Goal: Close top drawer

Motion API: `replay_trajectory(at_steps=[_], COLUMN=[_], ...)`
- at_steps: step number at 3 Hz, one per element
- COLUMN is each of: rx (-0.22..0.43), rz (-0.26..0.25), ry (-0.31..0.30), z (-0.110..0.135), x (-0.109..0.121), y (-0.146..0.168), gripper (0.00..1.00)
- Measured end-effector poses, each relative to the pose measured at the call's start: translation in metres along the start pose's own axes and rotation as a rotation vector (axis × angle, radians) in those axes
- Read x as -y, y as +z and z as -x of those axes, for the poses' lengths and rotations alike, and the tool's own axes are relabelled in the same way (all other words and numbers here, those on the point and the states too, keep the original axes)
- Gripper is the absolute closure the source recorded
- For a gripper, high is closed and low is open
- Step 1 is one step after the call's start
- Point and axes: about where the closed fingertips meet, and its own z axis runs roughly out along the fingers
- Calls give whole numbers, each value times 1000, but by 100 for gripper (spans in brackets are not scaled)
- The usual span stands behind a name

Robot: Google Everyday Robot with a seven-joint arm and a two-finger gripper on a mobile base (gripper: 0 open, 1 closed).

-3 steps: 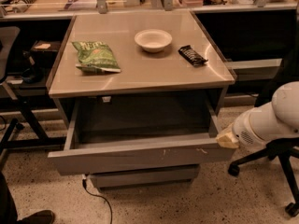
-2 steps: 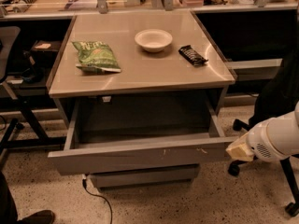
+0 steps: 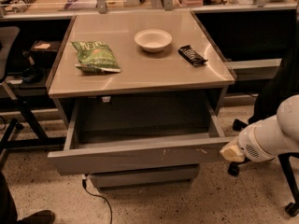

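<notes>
The top drawer (image 3: pixel 140 155) is pulled wide open under the tabletop. Its tall grey front has small white scuff marks toward the right, and its grey box inside is empty. My gripper (image 3: pixel 232 152) is at the right end of the drawer front, at the end of my white arm (image 3: pixel 273 136) that comes in from the right edge. It sits at or just past the front's right corner. A shorter grey drawer front (image 3: pixel 145 176) shows below the open drawer.
On the tabletop (image 3: pixel 140 71) lie a green chip bag (image 3: pixel 96 56), a white bowl (image 3: pixel 153 39) and a dark snack bar (image 3: pixel 192 55). Office chair bases stand at the left (image 3: pixel 18 125) and right (image 3: pixel 289 190). A cable (image 3: pixel 100 199) trails on the floor.
My gripper and arm have shifted only slightly, staying by the drawer front's right corner. The drawer has stayed open.
</notes>
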Motion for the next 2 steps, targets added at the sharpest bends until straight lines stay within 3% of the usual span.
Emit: replay_trajectory(at_steps=[2], rx=[-26], rz=[-42], ry=[42], z=[8], x=[22], y=[44], gripper=[100])
